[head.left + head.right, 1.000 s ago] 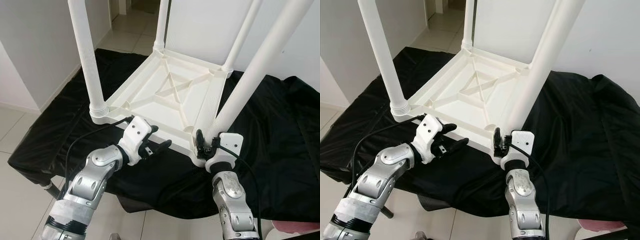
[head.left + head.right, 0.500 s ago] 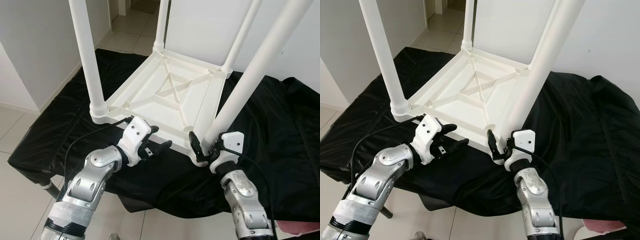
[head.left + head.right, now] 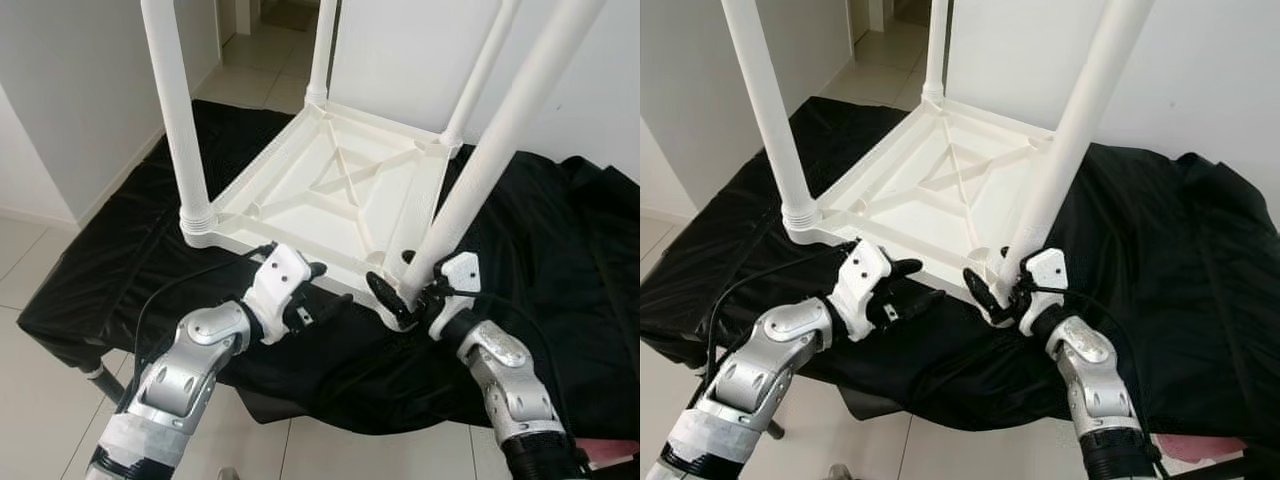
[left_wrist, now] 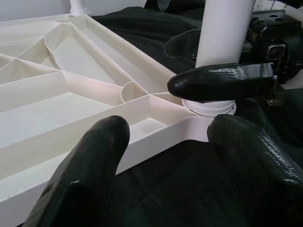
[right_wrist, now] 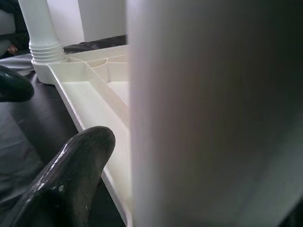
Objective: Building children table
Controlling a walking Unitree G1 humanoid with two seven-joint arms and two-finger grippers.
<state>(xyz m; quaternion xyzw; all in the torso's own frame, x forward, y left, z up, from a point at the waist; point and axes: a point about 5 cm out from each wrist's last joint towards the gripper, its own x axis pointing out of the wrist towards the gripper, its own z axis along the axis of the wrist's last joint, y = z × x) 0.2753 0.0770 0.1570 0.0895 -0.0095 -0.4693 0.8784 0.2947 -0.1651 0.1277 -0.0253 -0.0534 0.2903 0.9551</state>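
Note:
A white plastic children's table point(image 3: 340, 190) lies upside down on a black cloth, its four legs pointing up. My right gripper point(image 3: 398, 281) is open around the base of the near right leg point(image 3: 490, 150), where it meets the corner socket. In the left wrist view one of its black fingers point(image 4: 222, 81) crosses the front of that leg point(image 4: 222, 28). In the right wrist view the leg point(image 5: 208, 113) sits close beside a finger point(image 5: 71, 184). My left gripper point(image 3: 322, 290) is open at the table's front rim point(image 4: 156, 142), its fingers apart on either side.
The black cloth point(image 3: 560, 250) covers a low surface and hangs over its edges. Tiled floor point(image 3: 30, 250) lies to the left, with white walls and a doorway behind. A thin black cable point(image 3: 170, 275) loops from my left arm. Something pink point(image 3: 612, 455) shows at the bottom right.
My right forearm has swung out to the right and its gripper has turned, the fingers now around the leg's base. My left gripper has edged slightly right along the rim.

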